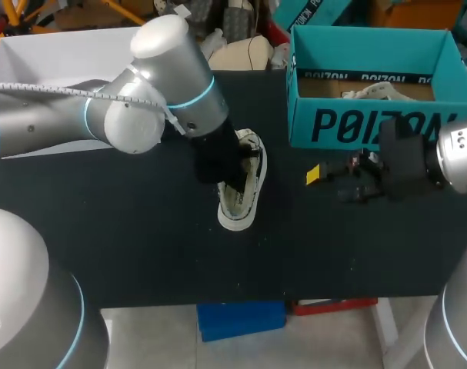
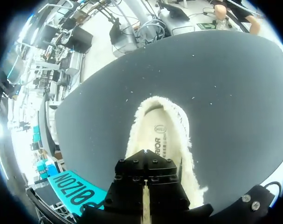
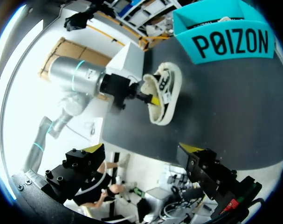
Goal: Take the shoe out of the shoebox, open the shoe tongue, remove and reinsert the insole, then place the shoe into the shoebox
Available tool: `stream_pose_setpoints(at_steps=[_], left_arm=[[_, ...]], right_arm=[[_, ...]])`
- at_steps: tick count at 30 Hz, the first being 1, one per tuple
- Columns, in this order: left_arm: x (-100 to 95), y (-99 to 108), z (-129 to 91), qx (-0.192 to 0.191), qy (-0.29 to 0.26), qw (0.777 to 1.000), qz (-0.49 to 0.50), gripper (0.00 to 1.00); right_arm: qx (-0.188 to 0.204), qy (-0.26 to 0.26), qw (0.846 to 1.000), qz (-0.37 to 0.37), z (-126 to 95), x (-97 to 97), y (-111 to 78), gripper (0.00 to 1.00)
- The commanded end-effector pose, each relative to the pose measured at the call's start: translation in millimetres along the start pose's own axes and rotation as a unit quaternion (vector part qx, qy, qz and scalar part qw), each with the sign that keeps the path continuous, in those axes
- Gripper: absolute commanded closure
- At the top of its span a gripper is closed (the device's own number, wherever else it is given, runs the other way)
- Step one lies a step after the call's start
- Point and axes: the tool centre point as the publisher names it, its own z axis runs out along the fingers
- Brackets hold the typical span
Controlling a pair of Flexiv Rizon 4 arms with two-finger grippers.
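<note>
A flat black matte worktop (image 1: 141,254) carries the shoe (image 1: 242,192), which is out of the box and lies near the middle, well back from the near edge. It is a low white shoe with black markings on its side, a smooth pale rubber rim around the sole and a shaggy cream fleece lining. The left wrist view shows that fleece ringing a long oval opening, with a printed insole (image 2: 161,140) lying flat inside. The left gripper (image 3: 152,99), a blocky black unit on a rounded silver arm, comes down into the shoe's opening. One yellow tip shows there in the right wrist view, and this gripper is closed. The shoebox (image 1: 371,127) is teal cardboard with straight walls, an open top and a brown inner floor. It stands at the far right of the worktop, apart from the shoe, and something pale lies in it. The right gripper (image 3: 142,149) hangs just in front of the shoebox's near wall, spread wide with nothing between its yellow tips. A band of bare dark surface separates it from the shoe. A white open box (image 1: 56,58) sits at the far left corner.
</note>
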Motion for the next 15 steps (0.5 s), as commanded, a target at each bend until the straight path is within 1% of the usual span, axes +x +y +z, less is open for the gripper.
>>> stream_pose_setpoints(at_steps=[1,3,7,8,9,11,12,13,15], left_arm=[[5.9,1,-36,-0.037,-0.035,0.998,-0.024,1.0],[1.7,7,-48,-0.05,-0.063,0.996,-0.047,1.0],[0.3,26,-67,-0.086,-0.091,0.988,-0.086,1.0],[0.9,33,-73,-0.125,-0.087,0.984,-0.095,1.0],[3.7,39,-77,-0.146,-0.074,0.981,-0.103,1.0],[4.6,49,-83,-0.17,-0.089,0.973,-0.128,1.0],[5.1,52,-85,-0.182,-0.085,0.97,-0.136,1.0],[6.6,56,-86,-0.191,-0.078,0.968,-0.143,1.0],[6.6,65,-86,-0.202,-0.085,0.963,-0.156,1.0]], right_arm=[[0.0,-0.001,1.0,0.0,0,0.6,0.4,0.0],[0.0,-0.001,1.0,0.0,0,0.6,0.4,0.0],[0.0,-0.001,1.0,0.0,0,0.6,0.4,0.0],[0.0,-0.001,1.0,0.0,0,0.6,0.4,0.0],[0.0,-0.001,1.0,0.0,0,0.6,0.4,0.0],[0.0,-0.001,1.0,0.0,0,0.6,0.4,0.0],[0.0,-0.001,1.0,0.0,0,0.6,0.4,0.0],[0.0,-0.001,1.0,0.0,0,0.6,0.4,0.0],[0.0,-0.001,1.0,0.0,0,0.6,0.4,0.0]])
